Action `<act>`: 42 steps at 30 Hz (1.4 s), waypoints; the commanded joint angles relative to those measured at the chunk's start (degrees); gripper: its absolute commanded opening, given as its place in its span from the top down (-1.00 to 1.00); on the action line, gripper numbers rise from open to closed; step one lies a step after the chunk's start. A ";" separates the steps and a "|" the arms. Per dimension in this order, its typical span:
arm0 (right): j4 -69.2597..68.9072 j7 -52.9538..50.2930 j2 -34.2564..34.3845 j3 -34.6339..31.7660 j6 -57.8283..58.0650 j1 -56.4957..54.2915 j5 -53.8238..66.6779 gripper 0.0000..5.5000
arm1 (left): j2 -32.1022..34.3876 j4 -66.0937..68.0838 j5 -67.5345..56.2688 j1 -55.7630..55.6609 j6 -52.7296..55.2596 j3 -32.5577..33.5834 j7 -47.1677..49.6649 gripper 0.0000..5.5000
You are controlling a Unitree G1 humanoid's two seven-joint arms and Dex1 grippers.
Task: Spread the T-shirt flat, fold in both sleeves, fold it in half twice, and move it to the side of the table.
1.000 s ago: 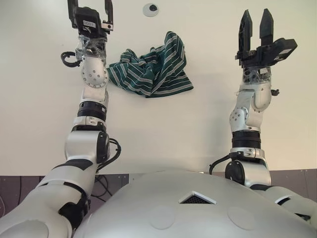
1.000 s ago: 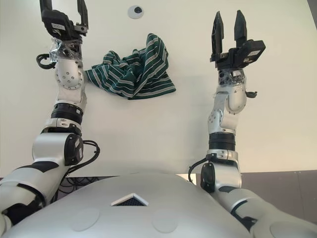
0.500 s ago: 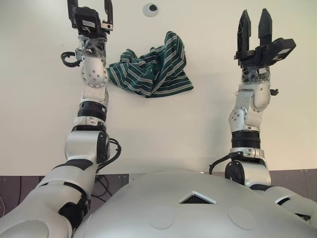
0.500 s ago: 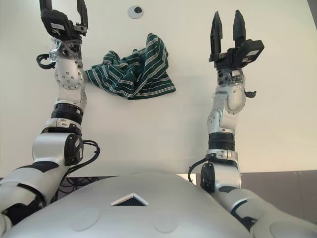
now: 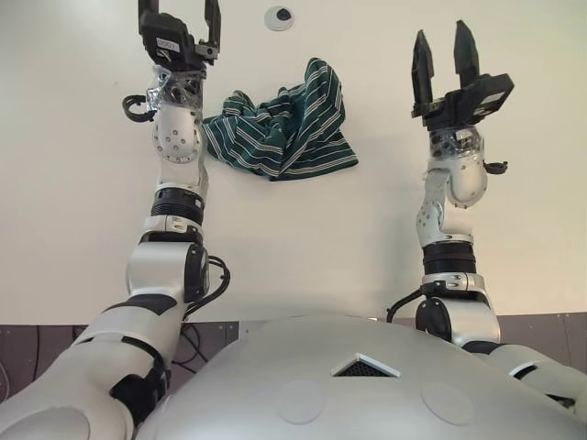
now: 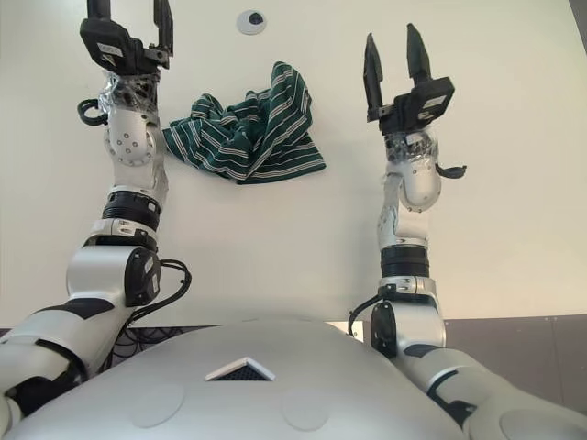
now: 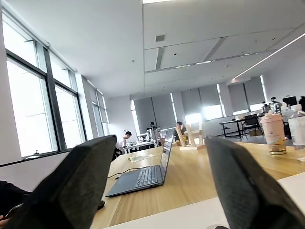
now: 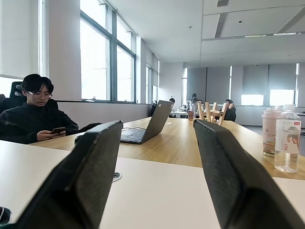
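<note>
A dark green T-shirt with white stripes (image 5: 280, 130) lies crumpled in a heap on the white table (image 5: 293, 238), toward the far middle. My left gripper (image 5: 180, 11) is raised just left of the heap, open, with nothing between its fingers (image 7: 71, 191). My right gripper (image 5: 438, 53) is raised to the right of the shirt, a clear gap away from it, also open and empty, as its wrist view shows by the wide-apart fingers (image 8: 81, 181).
A small round white cap with a dark centre (image 5: 279, 17) sits in the table beyond the shirt. The table's near edge (image 5: 303, 316) runs just ahead of me. Bare tabletop lies in front of the shirt and on both sides.
My right gripper has swung left, closer to the shirt. My left gripper has shifted slightly right. The shirt has not moved.
</note>
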 commanded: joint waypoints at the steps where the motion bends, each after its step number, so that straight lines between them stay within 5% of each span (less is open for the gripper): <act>1: 2.39 2.24 -0.44 2.22 3.55 -2.76 0.40 0.01 | 0.48 -0.61 -1.88 1.26 -0.39 -1.53 -7.52 -0.24; 7: 4.90 11.01 -0.17 6.21 16.45 -4.82 4.34 0.01 | 2.18 0.84 -10.95 3.04 3.92 -1.08 -27.43 -0.24; 14: 1.65 18.24 -1.69 11.45 28.07 -1.36 4.67 0.01 | 9.78 -6.07 -29.60 10.39 20.95 2.68 -64.50 -0.24; 18: 4.66 15.79 -0.45 10.38 33.27 -3.94 4.53 0.01 | 12.68 -5.12 -27.29 11.95 21.24 2.35 -71.19 -0.24; 21: 6.75 13.21 -0.11 9.87 34.88 -5.64 3.48 0.01 | 13.15 -0.51 -20.12 11.21 16.09 1.22 -66.61 -0.24; 25: 10.83 8.72 -1.60 12.09 32.28 -6.85 -2.84 0.01 | 16.13 8.21 -1.02 8.49 10.10 -5.05 -47.24 -0.24; 30: 17.51 2.20 -4.62 16.84 25.67 -9.51 -14.60 0.01 | 17.31 12.33 8.29 6.22 11.82 -8.00 -33.05 -0.24; 42: 20.48 3.44 -23.19 26.87 20.45 -6.25 -31.08 0.01 | 20.21 21.02 10.97 3.03 19.92 -8.31 -22.93 -0.24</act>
